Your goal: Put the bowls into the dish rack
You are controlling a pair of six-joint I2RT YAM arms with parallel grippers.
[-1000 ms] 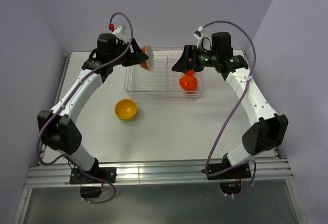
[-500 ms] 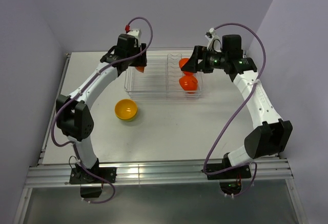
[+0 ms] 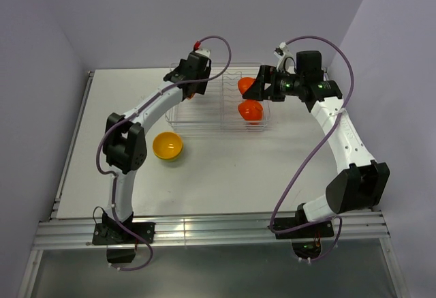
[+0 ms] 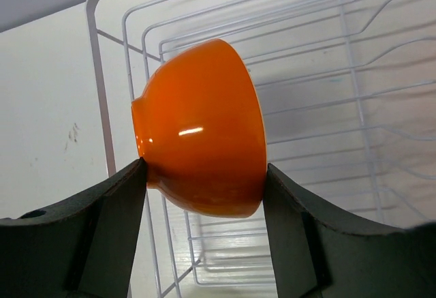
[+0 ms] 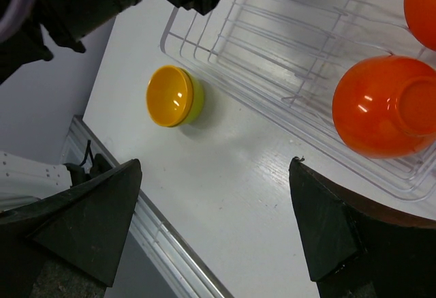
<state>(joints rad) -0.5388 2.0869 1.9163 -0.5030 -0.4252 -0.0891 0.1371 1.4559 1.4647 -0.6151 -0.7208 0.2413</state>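
Note:
In the left wrist view my left gripper (image 4: 204, 173) is shut on an orange bowl (image 4: 201, 131), held on its side above the left end of the clear dish rack (image 4: 354, 100). From above, that gripper (image 3: 193, 88) hangs over the dish rack (image 3: 204, 122) and hides its bowl. Two red-orange bowls (image 3: 250, 110) (image 3: 245, 84) sit in the rack's right part. My right gripper (image 3: 254, 88) hovers open just beside them with nothing between its fingers (image 5: 102, 209). A yellow bowl (image 3: 167, 146) (image 5: 174, 95) lies on the table in front of the rack's left end.
The white table (image 3: 225, 175) ends in an aluminium rail (image 3: 204, 230) at the near edge. Purple walls close in at the back and on both sides. The left arm (image 3: 146, 110) stretches across the table's left half towards the rack.
My left arm has lowered and turned the orange bowl over the rack's left part. The right gripper has drawn back slightly to the right.

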